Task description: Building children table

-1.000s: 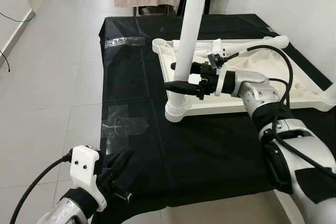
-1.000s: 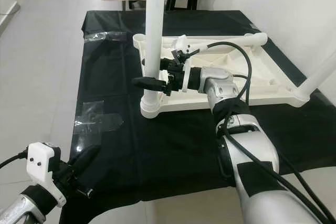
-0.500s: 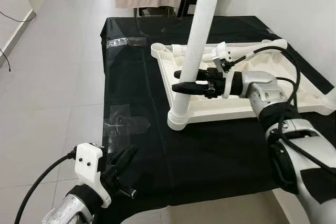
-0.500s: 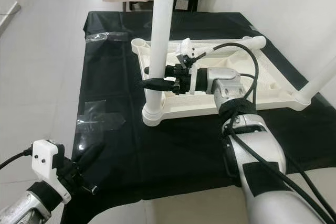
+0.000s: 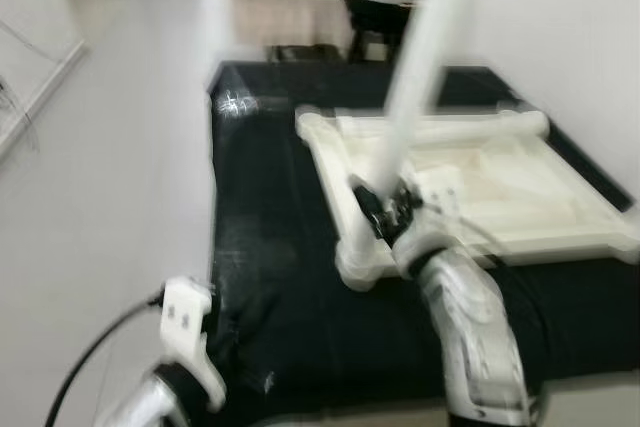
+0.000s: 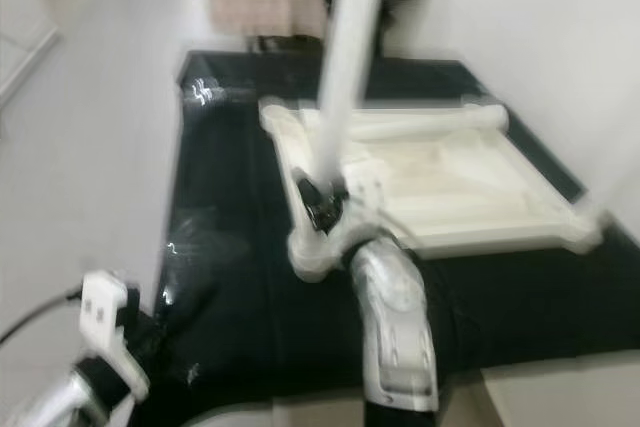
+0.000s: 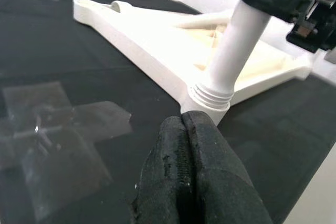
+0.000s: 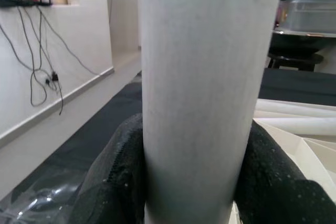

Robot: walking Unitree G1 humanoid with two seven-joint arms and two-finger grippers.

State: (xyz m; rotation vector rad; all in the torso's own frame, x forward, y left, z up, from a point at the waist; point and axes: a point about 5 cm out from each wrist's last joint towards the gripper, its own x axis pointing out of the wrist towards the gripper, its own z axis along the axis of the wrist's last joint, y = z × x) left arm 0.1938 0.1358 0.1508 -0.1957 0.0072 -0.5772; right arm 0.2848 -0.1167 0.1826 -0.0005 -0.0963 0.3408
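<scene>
White table leg (image 8: 205, 93) — black cloth (image 7: 79, 66)

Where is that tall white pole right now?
The white table leg stands in the near-left corner socket of the upturned white tabletop on the black cloth, with the right gripper clamped around it low down.

One white tabletop (image 5: 480, 182), upside down on one black cloth (image 5: 270, 247). Three legs: one upright (image 5: 415, 77) at the tabletop's near left corner, one at its near right corner, one lying (image 5: 440, 129) along its far edge. Two grippers: right (image 5: 375, 209), left (image 7: 191, 174). Two tape patches on the cloth, the nearer (image 7: 58, 135).
</scene>
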